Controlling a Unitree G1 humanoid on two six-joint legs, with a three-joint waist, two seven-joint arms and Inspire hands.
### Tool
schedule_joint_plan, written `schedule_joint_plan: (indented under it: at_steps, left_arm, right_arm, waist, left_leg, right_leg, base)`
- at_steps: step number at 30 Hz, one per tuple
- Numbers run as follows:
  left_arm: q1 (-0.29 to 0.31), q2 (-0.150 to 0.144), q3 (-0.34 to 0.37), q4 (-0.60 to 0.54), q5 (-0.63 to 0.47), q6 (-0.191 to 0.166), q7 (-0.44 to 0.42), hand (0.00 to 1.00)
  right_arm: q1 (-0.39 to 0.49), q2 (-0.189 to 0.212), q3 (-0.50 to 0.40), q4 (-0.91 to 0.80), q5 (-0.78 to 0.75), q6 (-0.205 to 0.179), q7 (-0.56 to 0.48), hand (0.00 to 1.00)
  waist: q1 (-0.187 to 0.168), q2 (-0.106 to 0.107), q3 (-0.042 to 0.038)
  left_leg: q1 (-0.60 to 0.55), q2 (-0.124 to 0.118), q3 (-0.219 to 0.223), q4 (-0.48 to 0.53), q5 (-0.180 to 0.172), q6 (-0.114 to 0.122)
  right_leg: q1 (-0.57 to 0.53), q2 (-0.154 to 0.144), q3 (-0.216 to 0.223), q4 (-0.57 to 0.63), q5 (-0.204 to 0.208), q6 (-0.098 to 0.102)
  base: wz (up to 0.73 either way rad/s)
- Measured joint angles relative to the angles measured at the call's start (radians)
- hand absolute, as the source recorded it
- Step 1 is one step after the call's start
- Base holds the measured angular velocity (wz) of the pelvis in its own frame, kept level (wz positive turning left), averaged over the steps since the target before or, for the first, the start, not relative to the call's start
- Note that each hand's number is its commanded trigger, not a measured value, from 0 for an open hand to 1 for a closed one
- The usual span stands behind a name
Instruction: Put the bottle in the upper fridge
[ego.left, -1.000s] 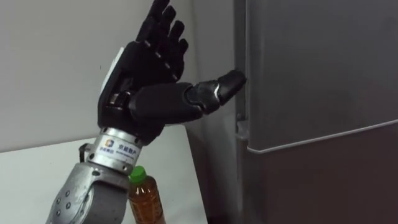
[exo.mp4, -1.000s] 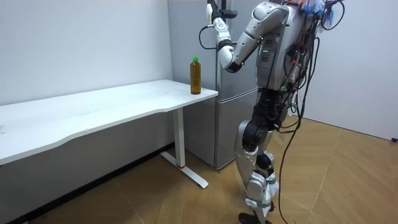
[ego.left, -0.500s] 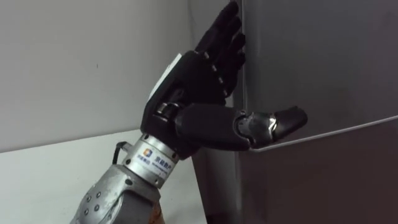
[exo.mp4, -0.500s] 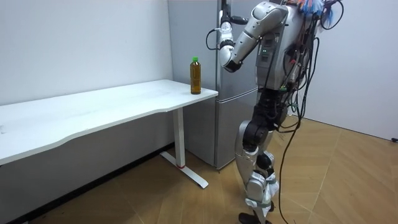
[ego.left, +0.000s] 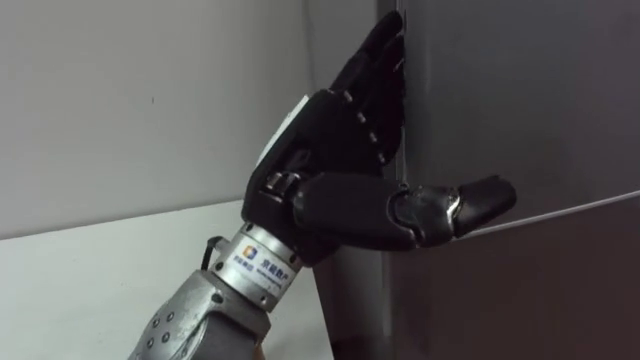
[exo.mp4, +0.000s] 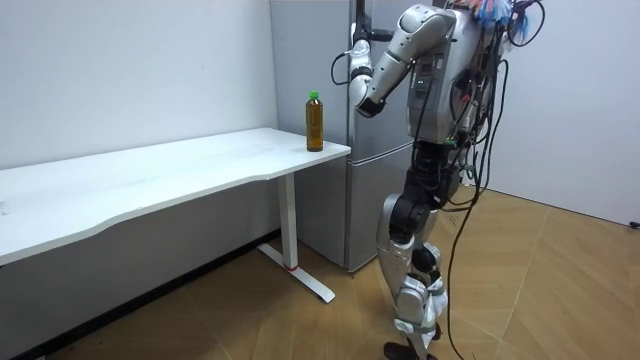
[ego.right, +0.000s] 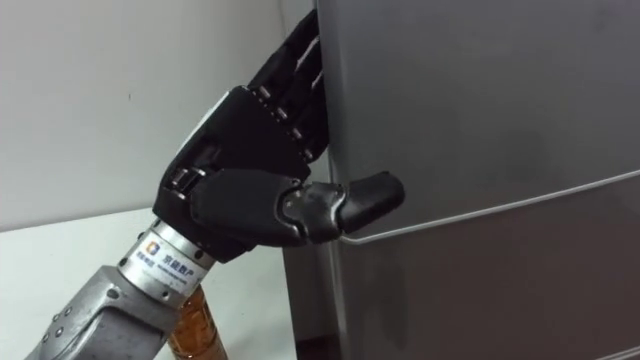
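Observation:
The bottle (exo.mp4: 314, 120), amber with a green cap, stands upright on the white table's corner beside the fridge; its lower body shows under my left forearm (ego.right: 190, 328). My left hand (ego.left: 335, 150) is raised at the left edge of the grey upper fridge door (ego.left: 520, 100). Its fingers (ego.left: 385, 60) lie straight along that edge, and the thumb (ego.left: 470, 203) reaches across the door's front just above the seam to the lower door (ego.left: 520, 290). The hand holds nothing and the door is closed. In the room view the robot stands facing the fridge (exo.mp4: 375, 200), left arm up.
The white table (exo.mp4: 150, 180) runs along the wall to the robot's left, its end close to the fridge's side. A plain pale wall (ego.left: 120, 100) is behind it. Wooden floor (exo.mp4: 560, 290) lies open behind the robot.
My left hand has moved right from open air onto the fridge door's edge. Its fingers now lie against the edge and the thumb crosses the door front. The bottle has not moved.

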Motion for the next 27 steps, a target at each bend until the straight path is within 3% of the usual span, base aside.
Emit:
schedule_joint_plan:
  at_steps: [2, 3, 5, 13, 18, 23, 24, 25, 27]
  left_arm:
    - [0.000, -0.001, -0.016, 0.015, 0.001, 0.001, -0.002, 0.72]
    - [0.000, -0.003, -0.018, 0.019, 0.001, 0.001, -0.002, 0.87]
    - [0.000, -0.006, -0.027, 0.023, 0.001, 0.001, -0.002, 0.98]
    - [0.001, -0.023, -0.047, 0.025, -0.028, 0.001, -0.027, 1.00]
    - [-0.004, -0.050, -0.071, 0.029, -0.032, 0.001, -0.034, 1.00]
    - [-0.003, -0.051, -0.089, 0.034, -0.046, 0.004, -0.067, 1.00]
    - [-0.003, -0.052, -0.091, 0.034, -0.046, 0.004, -0.072, 1.00]
    - [-0.003, -0.054, -0.091, 0.035, -0.045, 0.005, -0.078, 0.79]
    - [-0.003, -0.057, -0.091, 0.041, -0.045, 0.005, -0.085, 0.55]
  right_arm:
    - [-0.005, 0.000, 0.000, 0.005, 0.004, 0.000, 0.008, 0.00]
    - [-0.006, 0.000, 0.000, 0.006, 0.004, 0.000, 0.009, 0.00]
    - [-0.008, -0.002, 0.004, 0.007, 0.005, 0.000, 0.011, 0.00]
    - [-0.008, -0.014, 0.039, 0.007, 0.026, 0.000, 0.021, 0.00]
    - [-0.009, -0.014, 0.039, 0.007, 0.028, -0.001, 0.027, 0.00]
    - [-0.009, -0.020, 0.039, 0.007, 0.028, -0.002, 0.029, 0.00]
    - [-0.009, -0.020, 0.039, 0.007, 0.028, -0.002, 0.029, 0.00]
    - [-0.009, -0.020, 0.039, 0.007, 0.027, -0.002, 0.029, 0.00]
    - [-0.009, -0.021, 0.039, 0.007, 0.027, -0.002, 0.029, 0.00]
  waist:
    - [0.000, -0.001, 0.0013]
    - [0.000, -0.001, 0.0015]
    - [0.000, -0.001, 0.0014]
    - [0.001, -0.001, 0.0003]
    - [-0.002, 0.001, -0.0006]
    - [-0.003, 0.008, 0.0004]
    - [-0.002, 0.009, 0.0005]
    - [-0.003, 0.009, 0.0006]
    - [-0.003, 0.009, 0.0006]
  left_leg:
    - [-0.003, 0.000, 0.000, -0.002, 0.000, 0.000]
    - [-0.005, 0.000, 0.000, -0.003, 0.000, 0.000]
    - [-0.010, 0.000, 0.000, -0.003, 0.000, 0.000]
    - [-0.022, 0.000, 0.002, 0.002, 0.000, 0.000]
    - [-0.020, 0.000, 0.010, 0.002, 0.000, 0.000]
    - [-0.016, 0.001, 0.011, 0.001, 0.000, 0.000]
    - [-0.016, 0.001, 0.011, 0.000, 0.000, 0.000]
    - [-0.014, 0.001, 0.011, 0.000, 0.000, 0.000]
    - [-0.013, 0.001, 0.011, 0.001, 0.000, 0.000]
  right_leg:
    - [-0.001, 0.000, -0.005, -0.001, 0.000, 0.000]
    - [-0.001, -0.001, -0.006, -0.001, 0.000, 0.001]
    - [-0.004, -0.002, -0.011, -0.001, 0.000, 0.001]
    - [-0.011, -0.007, -0.024, 0.001, 0.001, 0.002]
    - [-0.011, -0.008, -0.022, 0.000, 0.002, 0.003]
    - [-0.005, -0.007, -0.022, 0.000, 0.002, 0.003]
    - [-0.004, -0.007, -0.022, 0.000, 0.002, 0.003]
    - [-0.003, -0.008, -0.023, 0.000, 0.002, 0.003]
    - [-0.001, -0.008, -0.023, 0.001, 0.002, 0.003]
  base:
    - [0.05]
    - [0.07]
    - [0.07]
    - [0.06]
    - [-0.01]
    - [0.00]
    - [0.00]
    - [0.00]
    - [0.00]
